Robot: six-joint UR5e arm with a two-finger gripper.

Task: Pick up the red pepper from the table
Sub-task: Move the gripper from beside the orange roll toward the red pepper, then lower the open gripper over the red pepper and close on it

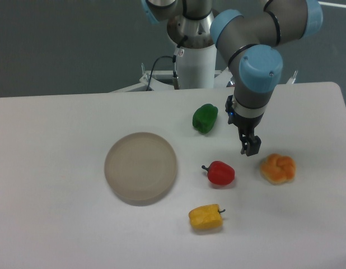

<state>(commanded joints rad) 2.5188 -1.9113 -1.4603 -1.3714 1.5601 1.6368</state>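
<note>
The red pepper is small and glossy with a short dark stem pointing left. It lies on the white table, right of centre. My gripper hangs pointing down, up and to the right of the red pepper and apart from it. Its fingers look spread apart with nothing between them.
A round beige-grey plate lies left of the red pepper. A green pepper sits behind it, a yellow pepper in front. An orange bun-like item lies to the right, just below the gripper. The arm base stands at the table's back edge.
</note>
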